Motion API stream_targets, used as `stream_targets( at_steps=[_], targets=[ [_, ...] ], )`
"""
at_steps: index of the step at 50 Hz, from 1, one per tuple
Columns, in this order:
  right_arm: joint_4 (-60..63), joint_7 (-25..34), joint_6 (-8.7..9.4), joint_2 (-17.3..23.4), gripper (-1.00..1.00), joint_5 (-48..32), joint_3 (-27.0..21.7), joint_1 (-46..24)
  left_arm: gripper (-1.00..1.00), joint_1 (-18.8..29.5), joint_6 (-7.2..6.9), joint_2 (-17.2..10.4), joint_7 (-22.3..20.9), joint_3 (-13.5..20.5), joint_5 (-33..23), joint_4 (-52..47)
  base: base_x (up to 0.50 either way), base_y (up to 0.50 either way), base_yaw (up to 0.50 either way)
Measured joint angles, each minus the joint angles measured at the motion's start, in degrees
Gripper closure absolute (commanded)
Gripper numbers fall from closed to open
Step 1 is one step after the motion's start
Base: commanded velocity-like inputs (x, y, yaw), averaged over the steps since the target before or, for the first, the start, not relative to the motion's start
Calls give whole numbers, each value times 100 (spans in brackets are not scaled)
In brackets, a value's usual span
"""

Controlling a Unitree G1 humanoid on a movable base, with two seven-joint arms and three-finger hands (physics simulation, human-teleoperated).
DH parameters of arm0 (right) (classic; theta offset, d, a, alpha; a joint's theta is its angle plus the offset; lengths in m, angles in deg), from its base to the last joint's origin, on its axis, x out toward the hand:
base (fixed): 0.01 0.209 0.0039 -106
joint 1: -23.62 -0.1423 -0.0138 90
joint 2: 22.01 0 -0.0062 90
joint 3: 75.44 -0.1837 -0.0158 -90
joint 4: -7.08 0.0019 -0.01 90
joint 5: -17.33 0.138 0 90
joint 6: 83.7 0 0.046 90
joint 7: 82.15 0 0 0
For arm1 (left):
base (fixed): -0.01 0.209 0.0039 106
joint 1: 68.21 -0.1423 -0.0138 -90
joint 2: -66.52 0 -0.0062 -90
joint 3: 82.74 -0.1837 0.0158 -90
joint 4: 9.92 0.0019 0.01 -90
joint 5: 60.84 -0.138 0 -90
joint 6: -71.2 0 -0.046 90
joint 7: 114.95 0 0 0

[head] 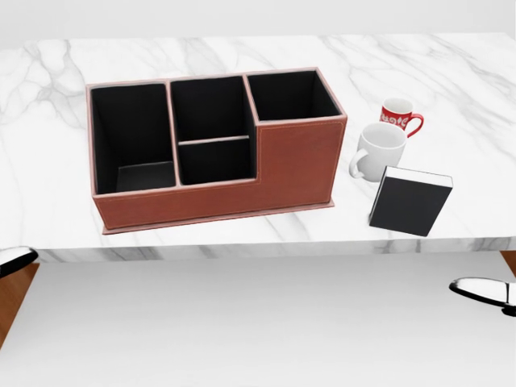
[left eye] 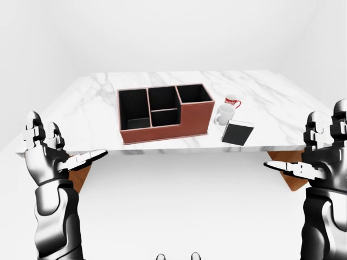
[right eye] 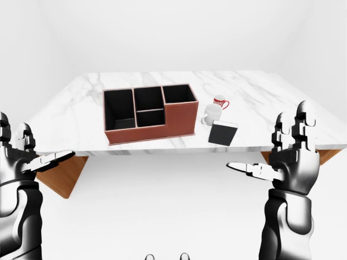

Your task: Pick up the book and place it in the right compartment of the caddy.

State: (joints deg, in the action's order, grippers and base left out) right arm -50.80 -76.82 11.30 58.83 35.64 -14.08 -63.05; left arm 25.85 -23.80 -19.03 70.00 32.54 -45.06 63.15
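Observation:
A black book [head: 409, 201] with white page edges stands upright near the marble table's lower edge, right of the brown caddy [head: 298, 161]. The caddy's right compartment [head: 290, 95] is dark and holds nothing. My left hand [left eye: 65, 149] is raised and open far to the left, below the table's edge. Far to the right, at about the same height, my right hand [right eye: 265, 149] is also open, short of the book. Neither hand touches anything. In the head view only the thumb tips show at the side edges.
A white mug [head: 377, 149] stands just above the book, nearly touching it, and a red mug [head: 397, 114] sits behind that. The white marble table [head: 56, 193] rests on brown wooden supports [left eye: 80, 176]. White floor lies below it.

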Motion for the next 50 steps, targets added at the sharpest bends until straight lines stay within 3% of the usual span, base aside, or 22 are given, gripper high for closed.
stream_targets(
  at_steps=[50],
  targets=[
    [-99,93,0,-27,-100,-2,-9,35,-100,33,0,-34,83,39,-17,91,32,0,0]
  ],
)
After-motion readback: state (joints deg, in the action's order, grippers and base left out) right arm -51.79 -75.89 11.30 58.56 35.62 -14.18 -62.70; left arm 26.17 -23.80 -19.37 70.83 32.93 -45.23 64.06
